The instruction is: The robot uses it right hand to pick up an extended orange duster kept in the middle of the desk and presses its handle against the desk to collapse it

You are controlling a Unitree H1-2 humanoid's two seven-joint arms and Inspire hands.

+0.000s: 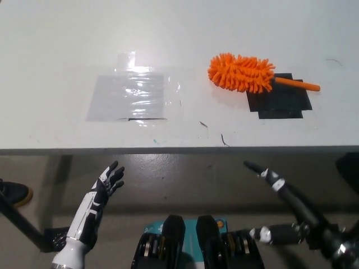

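Orange duster (242,73): lies flat on the white desk (56,33), right of centre, fluffy head toward the middle and thin orange handle (296,84) pointing right; the head's right end and the handle rest over a square of black tape (279,102). Nothing touches it. Clear plastic sheet (130,96): taped flat to the desk, left of the duster and well apart from it. Right hand (280,210): black, below the desk's front edge at the lower right, well apart from the duster, fingers spread wide and holding nothing. Left hand (106,182): resting below the desk edge at the lower left, fingers apart, empty. Dark shoe (12,189): on the floor at the far left edge, partly cut off.
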